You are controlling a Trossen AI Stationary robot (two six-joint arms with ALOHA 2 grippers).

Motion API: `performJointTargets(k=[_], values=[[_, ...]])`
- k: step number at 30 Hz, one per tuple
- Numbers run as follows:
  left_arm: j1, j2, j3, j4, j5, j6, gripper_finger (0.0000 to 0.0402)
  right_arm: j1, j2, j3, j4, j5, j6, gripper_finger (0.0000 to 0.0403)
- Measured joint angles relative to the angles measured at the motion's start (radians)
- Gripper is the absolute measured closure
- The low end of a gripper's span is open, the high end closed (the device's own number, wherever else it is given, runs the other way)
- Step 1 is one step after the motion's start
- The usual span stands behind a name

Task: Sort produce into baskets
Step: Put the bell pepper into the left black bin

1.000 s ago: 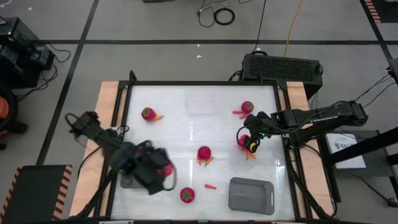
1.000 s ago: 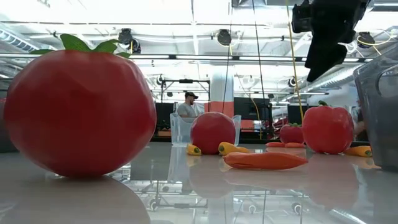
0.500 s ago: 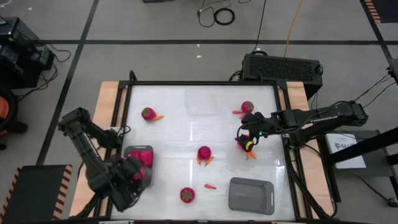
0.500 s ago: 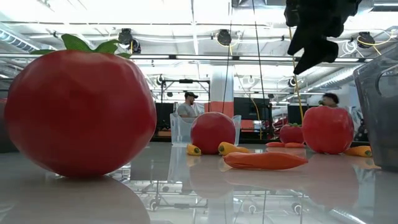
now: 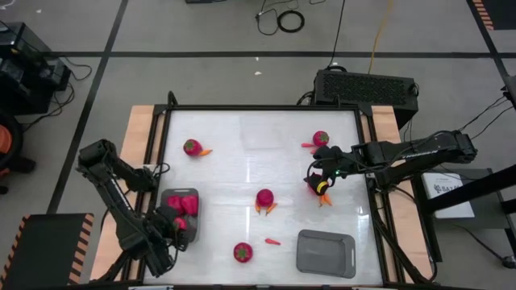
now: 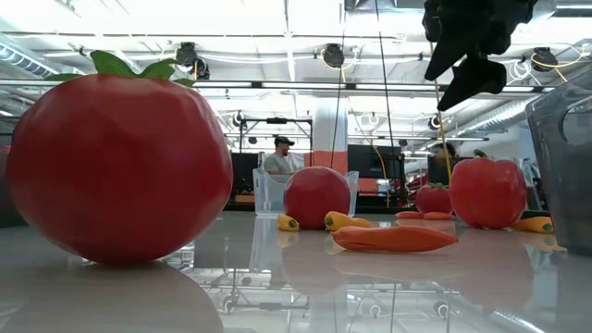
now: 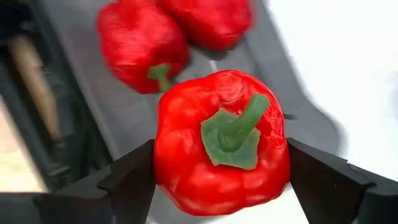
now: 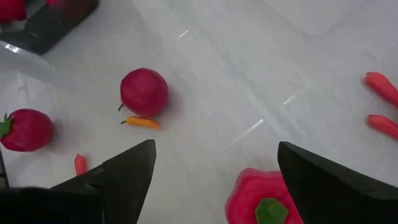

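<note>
My left gripper is shut on a lumpy red pepper over the near end of the left grey bin, where two more red peppers lie. My right gripper is open and empty. It hangs above another red pepper on the table's right side. The second grey bin stands at the near right. A faint clear tray stands at the far middle. My left gripper pinches the pepper between its two fingers, at the two opposite sides of its widest part. The green stem faces the wrist camera, so the fingers reach past the stem end. The pepper is held above the bin's floor.
Round red pieces with green tops lie at the far left, far right, middle and near edge, with slender orange and red pieces beside them. A black perforated box stands beyond the far right corner.
My left arm has swung from over the table toward the near left corner, carrying the red pepper with it, and now hangs over the left bin's near end. My right gripper has risen a little above its pepper, staying open.
</note>
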Motion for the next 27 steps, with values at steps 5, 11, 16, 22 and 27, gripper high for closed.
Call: performJointTargets(k=[5,11,16,22,27], values=[[-0.001,0.000,-0.032,0.002,0.021,0.000,0.0080,0.000,0.000,0.000,0.001,0.000,0.018,0.0073],[0.000,0.000,-0.067,0.012,0.038,-0.001,0.0079,0.000,0.000,0.000,0.000,0.000,0.040,0.0073],[0.005,0.002,-0.092,0.011,0.120,-0.001,0.0079,0.000,0.000,0.000,0.000,0.000,0.048,0.0073],[0.008,0.002,-0.110,0.034,0.138,-0.001,0.0078,0.000,0.000,0.000,0.000,0.000,0.059,0.0073],[0.015,0.003,-0.116,0.052,0.176,0.002,0.0054,0.000,0.000,0.000,0.000,-0.001,0.060,0.0073]])
